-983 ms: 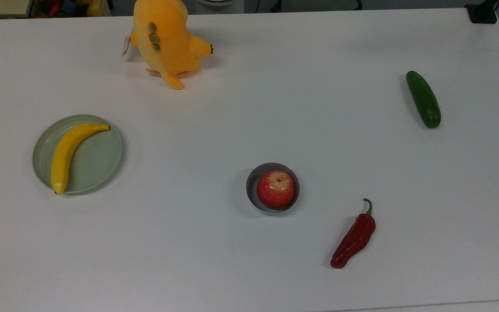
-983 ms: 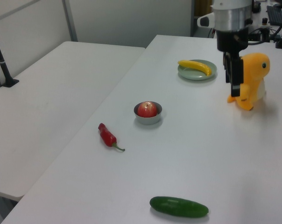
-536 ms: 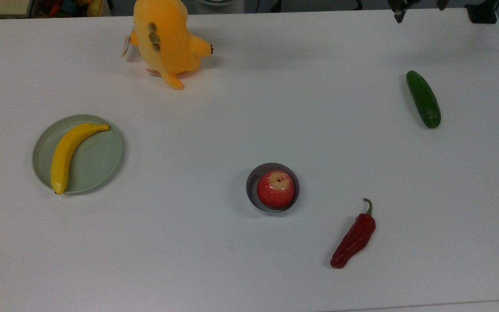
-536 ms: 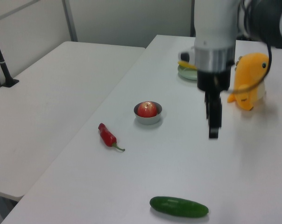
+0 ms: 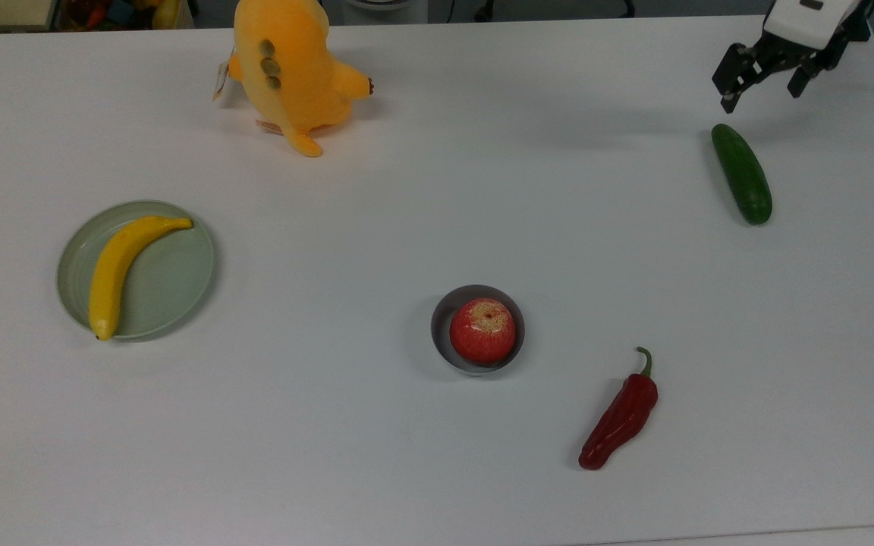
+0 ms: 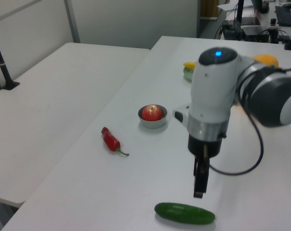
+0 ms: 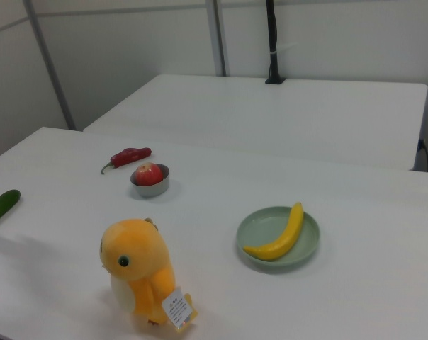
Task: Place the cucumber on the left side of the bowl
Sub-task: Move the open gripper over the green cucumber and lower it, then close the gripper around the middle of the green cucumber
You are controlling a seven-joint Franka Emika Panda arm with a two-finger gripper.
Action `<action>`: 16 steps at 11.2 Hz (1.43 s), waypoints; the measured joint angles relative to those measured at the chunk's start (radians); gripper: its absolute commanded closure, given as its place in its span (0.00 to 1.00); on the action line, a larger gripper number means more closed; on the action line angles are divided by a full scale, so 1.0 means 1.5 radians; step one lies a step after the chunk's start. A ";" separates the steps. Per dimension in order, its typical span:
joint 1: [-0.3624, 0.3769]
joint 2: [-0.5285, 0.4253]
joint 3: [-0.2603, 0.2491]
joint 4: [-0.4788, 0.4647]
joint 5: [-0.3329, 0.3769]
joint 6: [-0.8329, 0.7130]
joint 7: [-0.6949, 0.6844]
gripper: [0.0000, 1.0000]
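Top view's near side has the red chili (image 5: 619, 418) lying on the white table (image 5: 376, 455), and just beyond it, toward the table's middle, the small grey bowl (image 5: 440, 324) with a red apple (image 5: 482, 330) sitting inside. Farther on the top view's left, a pale green plate (image 5: 171, 280) carries a yellow banana (image 5: 120, 265) lying across it. The cucumber (image 5: 742, 174) is smooth, dark green and long with rounded ends; it lies flat on the top view's right, well apart from the bowl, with nothing touching it. Just beyond its far end hangs the gripper (image 5: 763, 78), above the table, its two black fingers (image 5: 731, 74) spread apart and holding nothing. At the far edge stands an orange plush toy (image 5: 289, 68). In the left view the arm reaches down, the gripper (image 6: 199, 182) just above the cucumber (image 6: 184, 213). A second white table (image 6: 54, 101) and pale partition walls lie behind.
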 measured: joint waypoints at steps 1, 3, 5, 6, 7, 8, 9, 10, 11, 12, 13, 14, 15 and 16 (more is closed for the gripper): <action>0.002 0.016 0.000 0.000 -0.013 0.023 0.018 0.00; 0.007 0.040 0.000 0.001 -0.042 0.051 0.046 0.00; 0.011 0.054 0.000 0.000 -0.067 0.071 0.075 0.00; 0.012 0.060 0.000 -0.003 -0.079 0.074 0.084 0.00; 0.012 0.068 0.000 -0.005 -0.086 0.079 0.091 0.00; 0.013 0.077 0.000 -0.006 -0.092 0.086 0.098 0.00; 0.013 0.086 0.000 -0.006 -0.105 0.092 0.109 0.00; 0.013 0.090 0.000 -0.006 -0.109 0.092 0.112 0.00; 0.013 0.093 0.000 -0.008 -0.110 0.092 0.114 0.04; 0.013 0.095 0.000 -0.011 -0.110 0.092 0.115 0.19; 0.013 0.098 0.000 -0.012 -0.110 0.092 0.117 0.41; 0.013 0.099 0.000 -0.013 -0.110 0.092 0.120 0.72; 0.011 0.099 -0.001 -0.013 -0.110 0.092 0.120 0.98; 0.008 0.099 0.000 -0.013 -0.110 0.093 0.120 1.00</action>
